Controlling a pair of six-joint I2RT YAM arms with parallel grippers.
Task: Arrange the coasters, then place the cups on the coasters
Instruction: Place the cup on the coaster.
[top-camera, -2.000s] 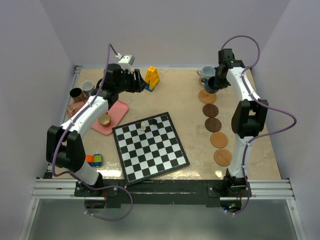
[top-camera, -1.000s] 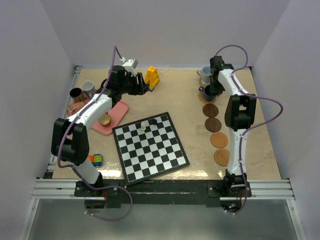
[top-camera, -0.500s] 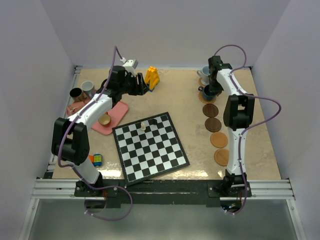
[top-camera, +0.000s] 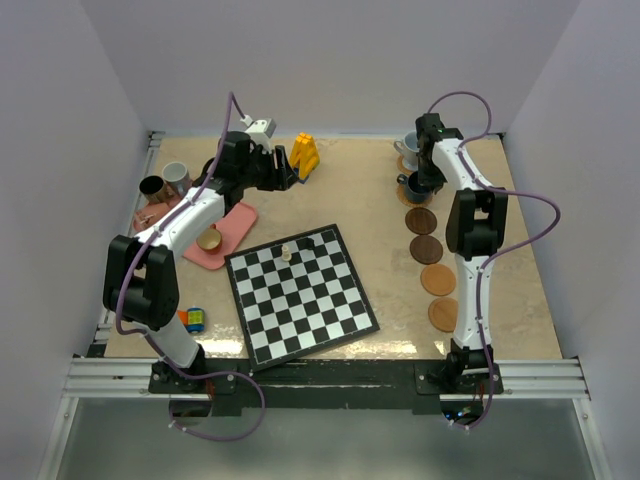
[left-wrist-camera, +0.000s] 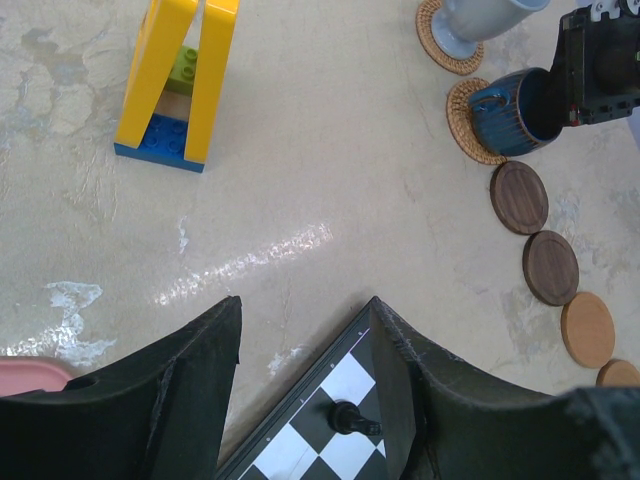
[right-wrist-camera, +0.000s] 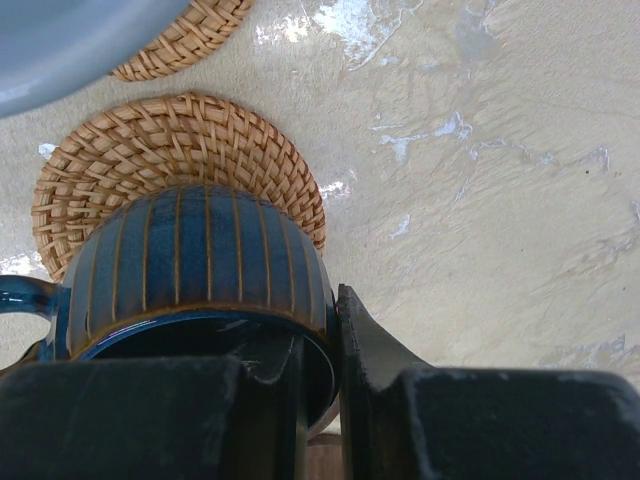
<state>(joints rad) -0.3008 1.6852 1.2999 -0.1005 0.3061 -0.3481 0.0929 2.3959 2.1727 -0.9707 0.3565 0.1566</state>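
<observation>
My right gripper (right-wrist-camera: 320, 345) is shut on the rim of the dark teal cup (right-wrist-camera: 200, 260), with one finger inside and one outside. The cup rests over a woven coaster (right-wrist-camera: 150, 150) at the back right (top-camera: 413, 186). Behind it a pale blue cup (top-camera: 410, 144) stands on another woven coaster (left-wrist-camera: 445, 45). Two dark coasters (top-camera: 420, 220) and two tan coasters (top-camera: 437, 279) run in a line toward me. My left gripper (left-wrist-camera: 305, 320) hangs open and empty above the bare table behind the chessboard. A black cup (top-camera: 152, 187), a grey cup (top-camera: 177, 174) and a tan cup (top-camera: 208, 240) stand at the left.
A chessboard (top-camera: 300, 295) with a few pieces lies in the middle. The pink tray (top-camera: 232, 228) holds the tan cup. A yellow brick tower (top-camera: 305, 155) stands at the back, close to my left gripper. A small toy (top-camera: 192, 319) lies near the left arm's base.
The right arm brought the teal cup down and a little left onto the woven coaster, then held still. The left arm shifted slightly and has stayed put since.
</observation>
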